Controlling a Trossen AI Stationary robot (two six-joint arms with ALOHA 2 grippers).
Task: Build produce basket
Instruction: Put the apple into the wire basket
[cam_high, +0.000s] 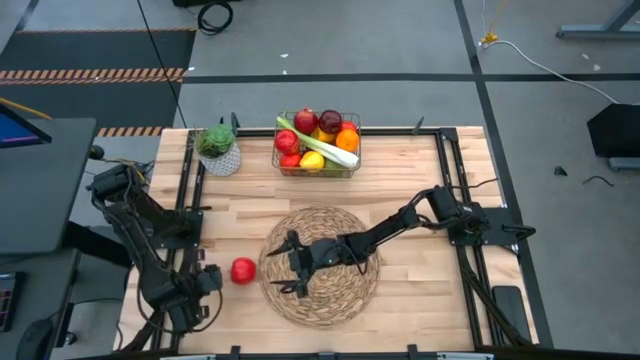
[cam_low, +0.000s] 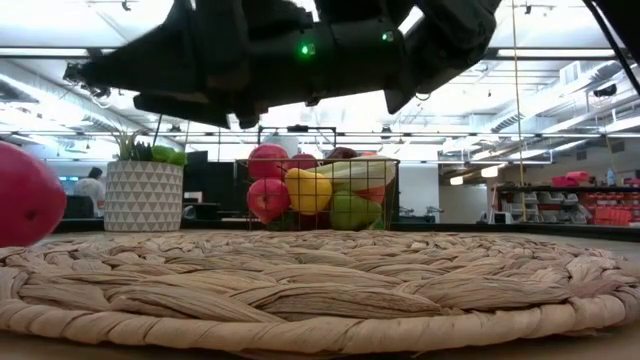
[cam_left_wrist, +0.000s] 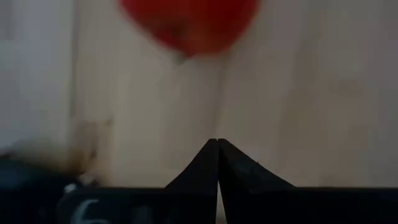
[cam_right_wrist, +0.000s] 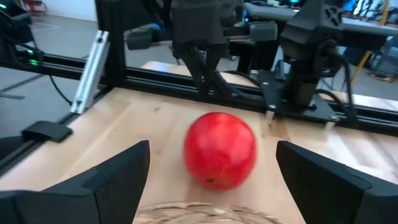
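While the pale wooden table (cam_high: 420, 200) sat inside its black frame on a grey floor, the round straw mat (cam_high: 320, 266) lay near the table's front edge, and the low view looked past it into a bright room with ceiling lights and shelves. A white patterned pot (cam_high: 222, 158) with a green plant stood at the back, just left of the basket (cam_high: 317, 146).

The right arm reached in from the right side, stretched low over the mat, and the right gripper (cam_high: 289, 265) hung above the mat's left half, its fingers spread wide apart with nothing between them, facing the loose red apple (cam_high: 242, 270). The left gripper (cam_high: 212, 277) was moving just left of that apple, its fingers pressed together, empty.

The apple was round, glossy and plain red, resting on bare wood just off the mat's left edge, between the two grippers. The wire basket stood beyond the mat at the table's back edge, heaped with produce (cam_high: 320, 139): red apples, an orange, a lemon, a green pear and a long leek laid across the top.
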